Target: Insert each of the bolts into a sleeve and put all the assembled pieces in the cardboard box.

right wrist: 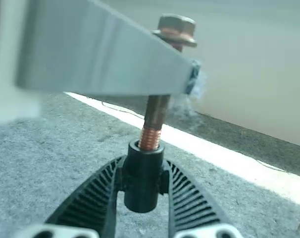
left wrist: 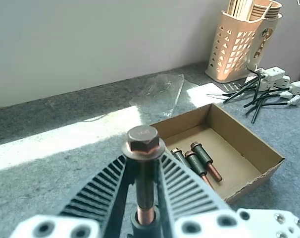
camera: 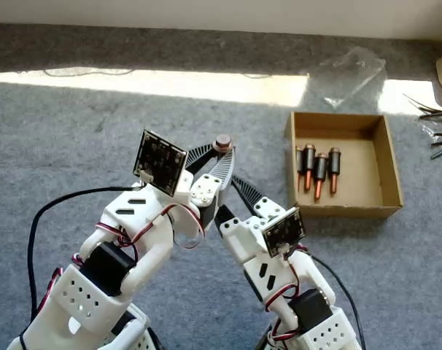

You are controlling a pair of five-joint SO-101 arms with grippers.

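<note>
Four assembled pieces (camera: 321, 168) in cardboard box (camera: 359, 175), one bolt (left wrist: 145, 145) in one sleeve (right wrist: 141, 174)

bright sun stripe (camera: 170, 84) across dim carpet (camera: 75, 146)

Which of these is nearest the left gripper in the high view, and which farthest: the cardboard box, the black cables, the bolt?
1. The bolt: clamped in the left gripper, head up.
2. The cardboard box: on the carpet, off to the right arm's side.
3. The black cables: beyond the box, at the view's right edge.
</note>
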